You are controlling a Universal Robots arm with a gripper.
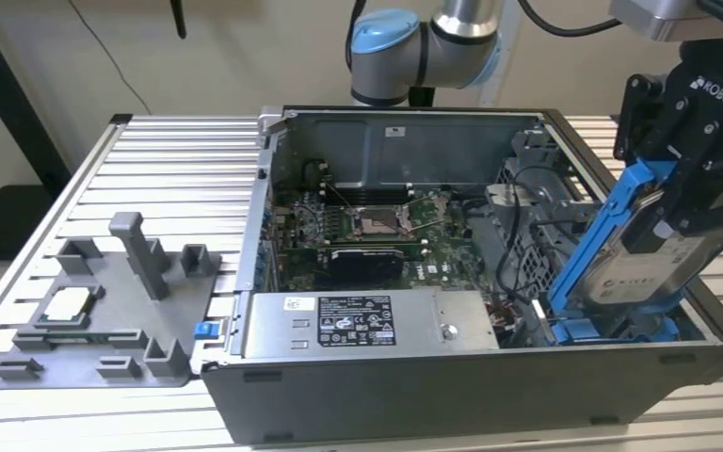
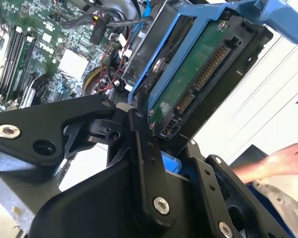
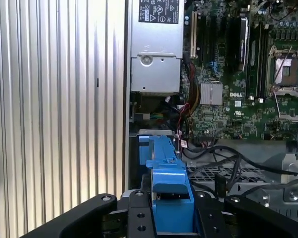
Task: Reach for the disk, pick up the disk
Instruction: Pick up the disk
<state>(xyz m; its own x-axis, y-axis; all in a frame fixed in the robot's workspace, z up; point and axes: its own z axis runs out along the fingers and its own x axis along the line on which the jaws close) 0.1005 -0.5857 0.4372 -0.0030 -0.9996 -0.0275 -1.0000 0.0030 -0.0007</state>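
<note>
Clearly, I had the hand (image 1: 695, 202) clamped on the disk (image 1: 648, 268), which stood tilted, its lower end still in the computer case (image 1: 462, 395) at the corner on the exterior view's right. I saw a silver-grey drive with a white label, edged by a bright blue carrier frame (image 3: 165, 168). In the second wrist view its green circuit board and connector (image 2: 201, 74) faced the camera, the black fingers (image 2: 146, 163) pinching its end.

blue-framed silver disk (image 1: 644, 268), black tool (image 1: 700, 202)
</note>
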